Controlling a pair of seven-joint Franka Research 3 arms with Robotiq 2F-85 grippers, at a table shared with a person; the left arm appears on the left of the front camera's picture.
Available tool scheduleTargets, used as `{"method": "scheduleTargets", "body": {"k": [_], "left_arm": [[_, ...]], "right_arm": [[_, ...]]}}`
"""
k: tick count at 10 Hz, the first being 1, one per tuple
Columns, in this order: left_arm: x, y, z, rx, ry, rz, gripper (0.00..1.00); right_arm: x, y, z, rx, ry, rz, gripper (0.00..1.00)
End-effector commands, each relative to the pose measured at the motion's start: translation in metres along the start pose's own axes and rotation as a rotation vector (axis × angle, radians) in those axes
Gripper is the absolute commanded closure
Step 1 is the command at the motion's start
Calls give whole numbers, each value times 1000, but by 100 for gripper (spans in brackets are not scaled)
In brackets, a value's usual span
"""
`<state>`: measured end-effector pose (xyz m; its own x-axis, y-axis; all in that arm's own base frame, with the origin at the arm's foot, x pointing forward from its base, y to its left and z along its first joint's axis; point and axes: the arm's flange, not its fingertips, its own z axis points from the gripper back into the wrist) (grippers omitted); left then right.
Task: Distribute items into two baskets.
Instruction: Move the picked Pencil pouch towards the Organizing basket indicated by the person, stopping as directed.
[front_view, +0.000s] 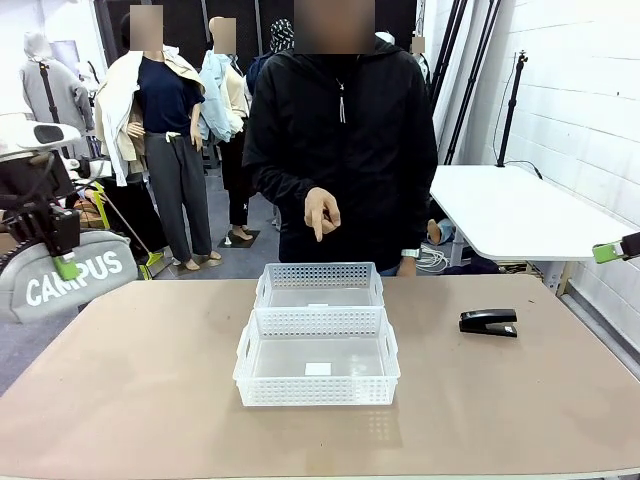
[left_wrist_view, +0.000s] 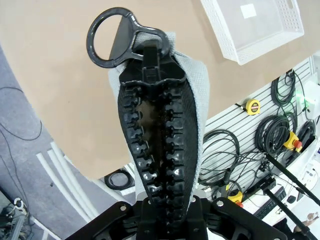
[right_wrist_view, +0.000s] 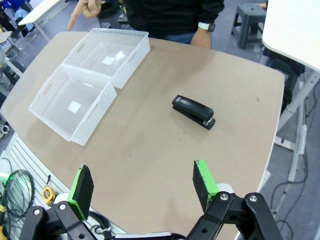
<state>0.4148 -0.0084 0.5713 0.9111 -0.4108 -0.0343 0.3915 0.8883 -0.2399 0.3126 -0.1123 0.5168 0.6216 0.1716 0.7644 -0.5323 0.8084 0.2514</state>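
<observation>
Fabric piece (front_view: 62, 288) between left jaws, stapler (right_wrist_view: 194, 112) beyond right jaws

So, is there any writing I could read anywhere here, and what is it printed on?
"CAMPUS": white letters on the grey fabric piece, held by the left gripper off the table's left edge.
White sticker in the near basket, another in the far basket: too small to read.
Tape measure label on the slatted metal surface beside the table: too blurred to read.
Stapler: no readable print.

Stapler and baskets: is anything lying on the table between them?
Nothing: bare tabletop separates the stapler from the baskets, seen in the front view.
</observation>
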Motion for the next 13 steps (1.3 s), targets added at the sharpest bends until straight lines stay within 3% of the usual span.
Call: {"method": "scheduleTargets", "body": {"k": [1,3,5,13], "left_arm": [[21,-8,-10,-10,7,-118,85],[32,-19,-19,7,18,-165,85],[39,-29,-27,-18,-6,-299,85],[93,-93,-66,-76,117,-642,85]], "right_arm": [[1,1,-1,14,-2,-12,0],[1,1,-1,14,-2,-12,0],[1,1,-1,14,-2,-12,0],[1,1,-1,14,-2,-12,0]]}}
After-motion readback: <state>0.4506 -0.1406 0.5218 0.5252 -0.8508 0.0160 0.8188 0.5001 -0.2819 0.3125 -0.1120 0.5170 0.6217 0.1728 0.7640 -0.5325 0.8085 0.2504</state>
